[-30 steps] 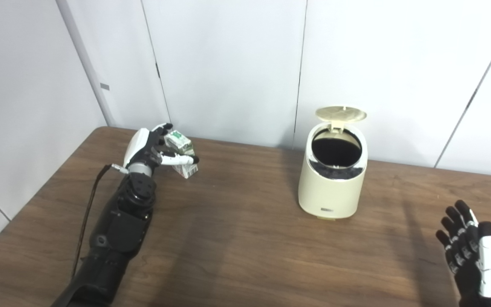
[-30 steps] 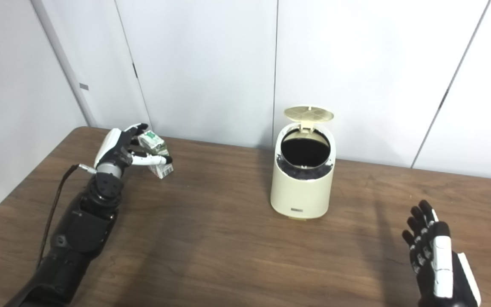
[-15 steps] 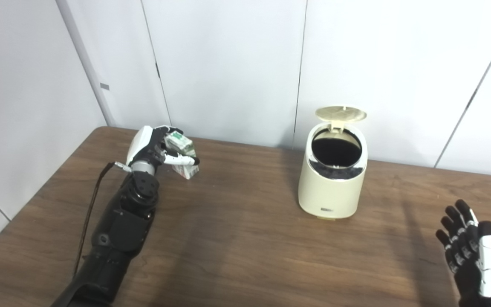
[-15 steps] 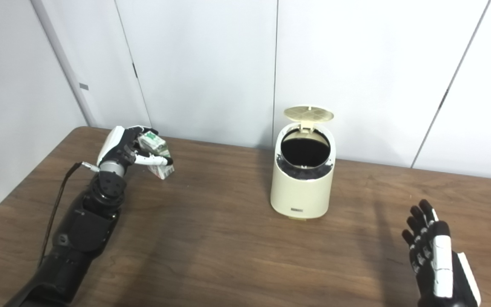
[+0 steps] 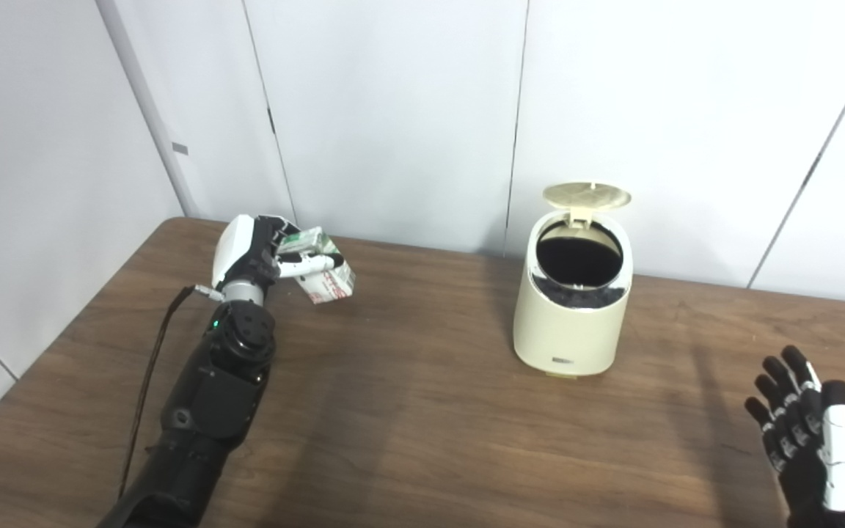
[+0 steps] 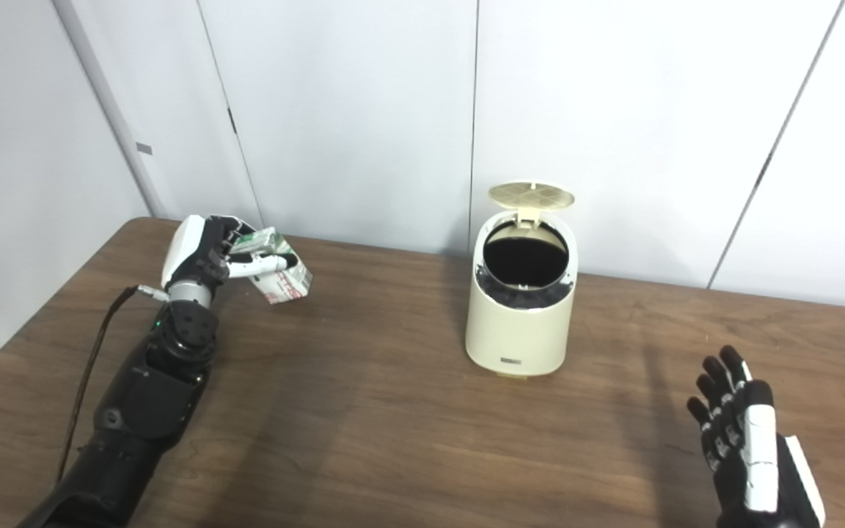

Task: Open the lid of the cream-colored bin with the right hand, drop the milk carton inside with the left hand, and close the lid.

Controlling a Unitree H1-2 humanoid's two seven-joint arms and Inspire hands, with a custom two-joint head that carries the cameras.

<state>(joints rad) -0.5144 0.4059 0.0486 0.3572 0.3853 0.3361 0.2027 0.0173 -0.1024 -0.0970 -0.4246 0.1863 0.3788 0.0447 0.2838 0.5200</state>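
Milk carton [image 5: 323, 273], clasped in the left hand [image 5: 261, 253], should travel up and right toward the open bin [image 5: 571, 308], right hand [image 5: 807, 440] idle, fingers spread.

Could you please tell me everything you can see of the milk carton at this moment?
The milk carton is a small box, white with a green top and red print on its side; the print is too small to read. It looks like coated card. The left hand is shut on it, fingers over its top and thumb across its side, and holds it tilted above the table near the far left corner, well left of the open bin. Nothing else touches it.
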